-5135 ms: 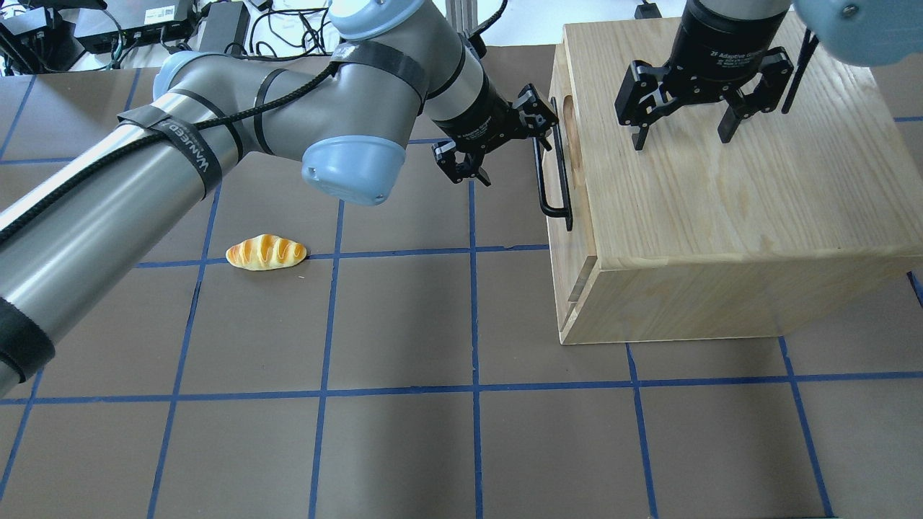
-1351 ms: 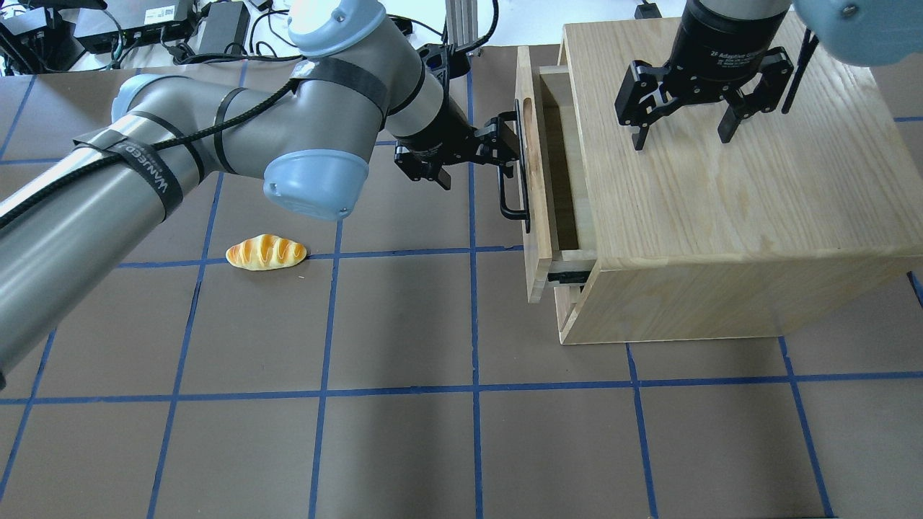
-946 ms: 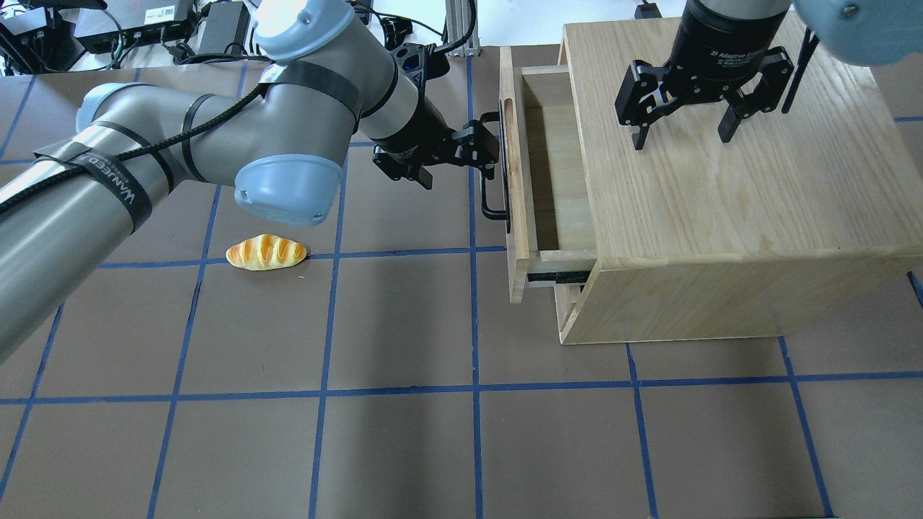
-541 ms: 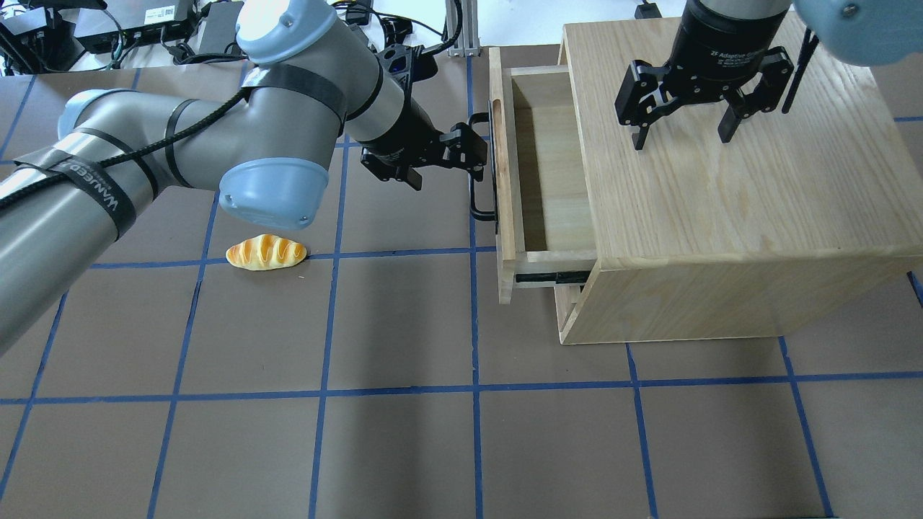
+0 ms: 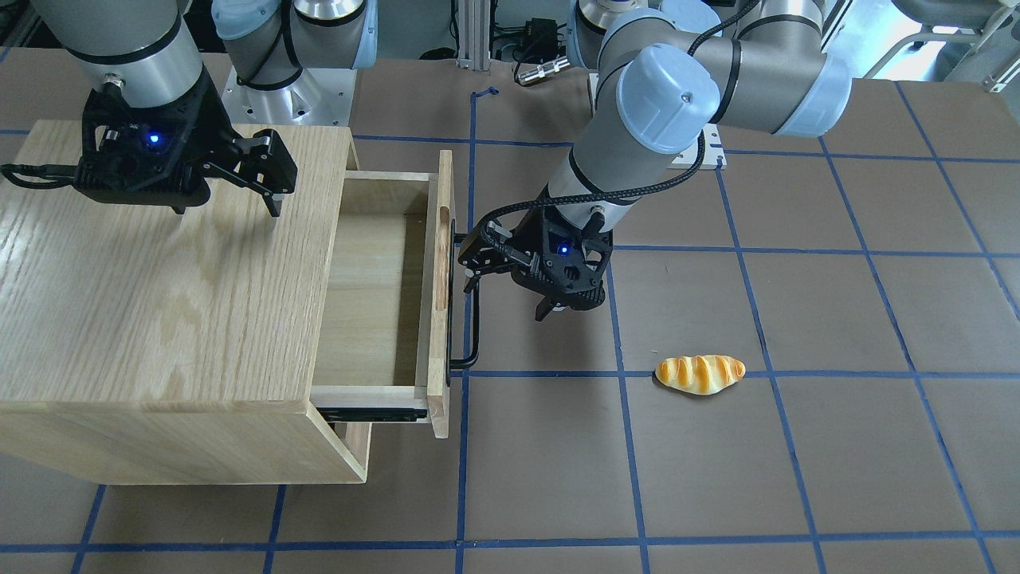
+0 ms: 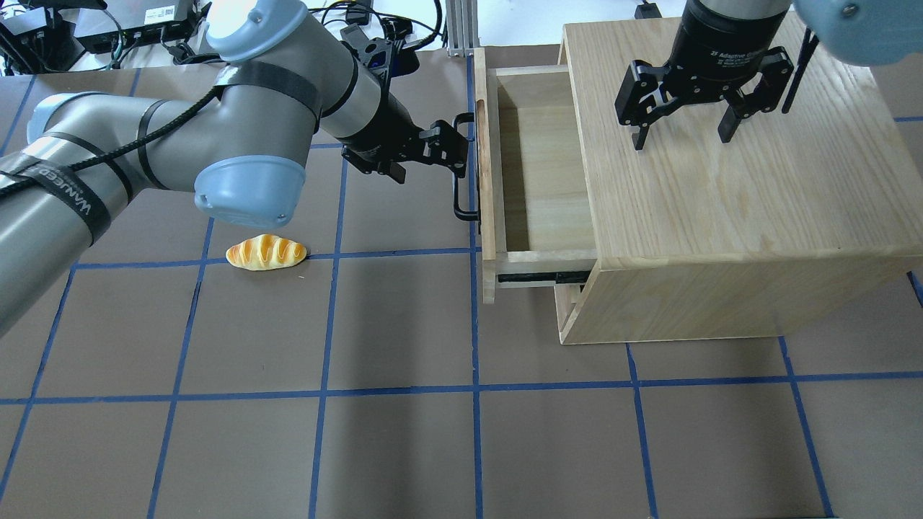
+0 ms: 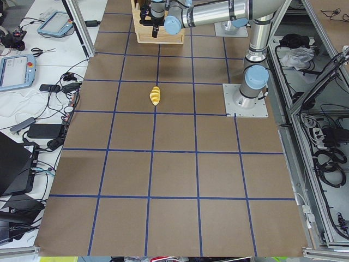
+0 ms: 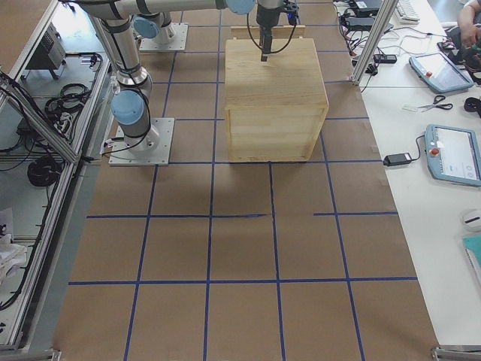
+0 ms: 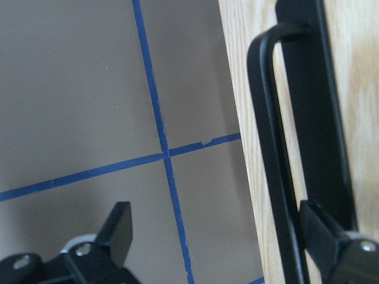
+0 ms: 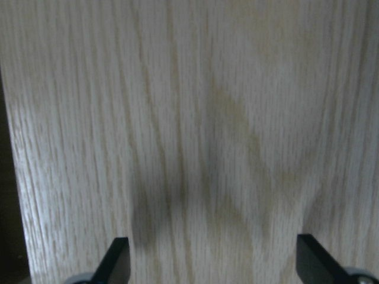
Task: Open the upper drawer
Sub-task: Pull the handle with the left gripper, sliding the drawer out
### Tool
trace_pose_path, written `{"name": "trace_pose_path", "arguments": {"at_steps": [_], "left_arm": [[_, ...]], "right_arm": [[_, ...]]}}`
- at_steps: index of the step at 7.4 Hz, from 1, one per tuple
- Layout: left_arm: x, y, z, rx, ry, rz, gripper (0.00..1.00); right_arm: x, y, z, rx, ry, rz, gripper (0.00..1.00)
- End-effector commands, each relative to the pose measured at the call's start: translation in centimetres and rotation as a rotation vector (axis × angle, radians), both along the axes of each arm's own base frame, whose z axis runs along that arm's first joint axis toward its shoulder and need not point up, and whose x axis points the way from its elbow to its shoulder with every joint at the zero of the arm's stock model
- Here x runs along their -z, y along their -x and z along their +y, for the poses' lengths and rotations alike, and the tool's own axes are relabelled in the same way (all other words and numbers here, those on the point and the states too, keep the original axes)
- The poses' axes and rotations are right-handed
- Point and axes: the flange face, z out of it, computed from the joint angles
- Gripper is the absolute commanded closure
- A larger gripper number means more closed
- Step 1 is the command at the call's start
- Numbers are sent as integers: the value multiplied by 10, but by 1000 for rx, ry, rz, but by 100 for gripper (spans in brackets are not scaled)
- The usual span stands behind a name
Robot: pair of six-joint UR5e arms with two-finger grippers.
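Fingers (image 9: 118, 228) of the left gripper (image 9: 216, 213) stand wide apart. One is hooked behind the drawer's black handle (image 6: 456, 202) and the other hangs free over the table (image 6: 396, 447), so the pull comes from the hook rather than a pinch.

The cabinet (image 6: 721, 216) sits where it sat five seconds ago, its near corner on the same blue tape line. The right gripper (image 6: 682, 140) is unmoved above the cabinet's top, its fingers apart and holding nothing. Whether the tips press on the wood I cannot tell.

The upper drawer (image 6: 541, 180) is what has changed. Five seconds ago its front was flush with the cabinet; over the last second and a half it has slid steadily out toward the left arm. It now stands well out, with its pale floor bare and a dark slide rail showing under the near side.

The handle has travelled with it, and the left arm has drawn back by the same amount. The bread roll (image 6: 265, 252) lies untouched, well apart from the drawer.

I judge the opening nearly or wholly done. What remains is, at most, a short further pull, then slipping the hooked finger clear of the handle.
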Motion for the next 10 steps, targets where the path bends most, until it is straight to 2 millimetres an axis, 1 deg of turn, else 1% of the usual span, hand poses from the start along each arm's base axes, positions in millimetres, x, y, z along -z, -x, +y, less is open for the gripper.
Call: {"name": "trace_pose_path", "arguments": {"at_steps": [1, 2, 4, 6, 7, 9, 10], "left_arm": [[11, -7, 8, 27, -4, -5, 0], [10, -9, 7, 33, 2, -6, 0], [3, -21, 0, 38, 26, -3, 0], [3, -25, 2, 55, 35, -7, 0], [0, -32, 1, 70, 49, -10, 0], [-3, -35, 2, 90, 61, -17, 0], [-3, -40, 0, 92, 66, -17, 0]], "right_arm": [[1, 1, 0, 2, -1, 0, 0], [1, 0, 0, 0, -1, 0, 0], [0, 0, 0, 0, 0, 0, 0], [0, 0, 0, -1, 0, 0, 0], [0, 0, 0, -1, 0, 0, 0], [0, 0, 0, 0, 0, 0, 0], [1, 0, 0, -1, -1, 0, 0]]}}
